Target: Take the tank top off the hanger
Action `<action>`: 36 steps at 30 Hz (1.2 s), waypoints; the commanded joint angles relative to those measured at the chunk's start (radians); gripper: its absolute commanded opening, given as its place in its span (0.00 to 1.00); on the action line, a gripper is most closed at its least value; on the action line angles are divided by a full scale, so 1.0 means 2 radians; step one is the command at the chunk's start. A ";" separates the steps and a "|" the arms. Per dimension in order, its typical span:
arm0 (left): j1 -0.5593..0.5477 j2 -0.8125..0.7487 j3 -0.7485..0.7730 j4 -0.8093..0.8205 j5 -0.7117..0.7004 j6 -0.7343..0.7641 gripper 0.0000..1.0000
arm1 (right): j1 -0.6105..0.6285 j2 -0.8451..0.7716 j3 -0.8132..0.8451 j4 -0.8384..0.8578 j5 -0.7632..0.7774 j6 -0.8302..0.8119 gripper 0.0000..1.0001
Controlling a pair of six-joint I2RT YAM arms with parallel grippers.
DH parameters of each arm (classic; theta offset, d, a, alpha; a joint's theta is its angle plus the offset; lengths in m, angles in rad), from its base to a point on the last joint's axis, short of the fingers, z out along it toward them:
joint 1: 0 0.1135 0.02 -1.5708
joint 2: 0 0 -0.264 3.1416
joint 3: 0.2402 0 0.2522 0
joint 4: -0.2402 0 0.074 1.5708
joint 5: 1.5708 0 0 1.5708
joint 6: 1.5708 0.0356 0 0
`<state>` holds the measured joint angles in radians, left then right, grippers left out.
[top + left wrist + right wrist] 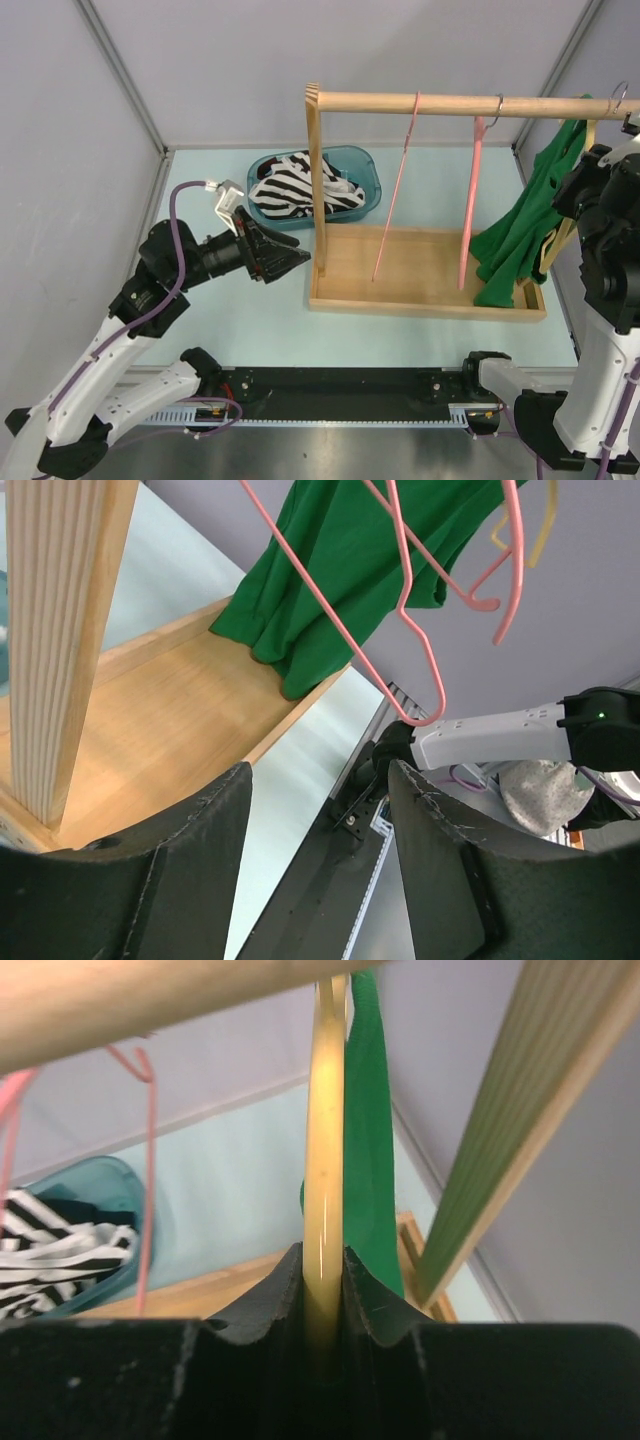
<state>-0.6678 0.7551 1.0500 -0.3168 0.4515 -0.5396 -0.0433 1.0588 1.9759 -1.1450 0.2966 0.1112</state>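
Observation:
A green tank top [520, 225] hangs on a yellow hanger [556, 240] at the right end of the wooden rail [450, 104]; its hem rests on the rack's wooden base tray [420, 300]. My right gripper [323, 1265] is shut on the yellow hanger [324, 1160], with the green cloth [372, 1140] just left of it. My left gripper [295, 262] is open and empty, left of the rack's post [316, 190], pointing right. In the left wrist view the tank top [340, 570] is far off, above the gripper's fingers.
Two empty pink hangers [398, 190] [470, 200] hang on the rail. A teal bin [365, 170] with striped black-and-white cloth [290, 190] stands behind the rack's left post. Grey walls close the sides and back.

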 commanded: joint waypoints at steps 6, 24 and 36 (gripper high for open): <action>-0.004 -0.011 -0.016 0.003 -0.018 0.011 0.63 | -0.001 -0.010 0.092 0.005 -0.104 0.034 0.00; -0.004 0.001 -0.014 -0.013 -0.023 0.030 0.62 | -0.001 -0.088 0.015 0.016 -0.144 0.048 0.00; -0.004 0.006 -0.020 -0.016 -0.020 0.030 0.62 | 0.000 -0.125 -0.021 0.061 -0.134 0.044 0.00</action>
<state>-0.6685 0.7662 1.0206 -0.3576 0.4137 -0.5034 -0.0433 0.8658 1.9373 -1.1938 0.0402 0.2028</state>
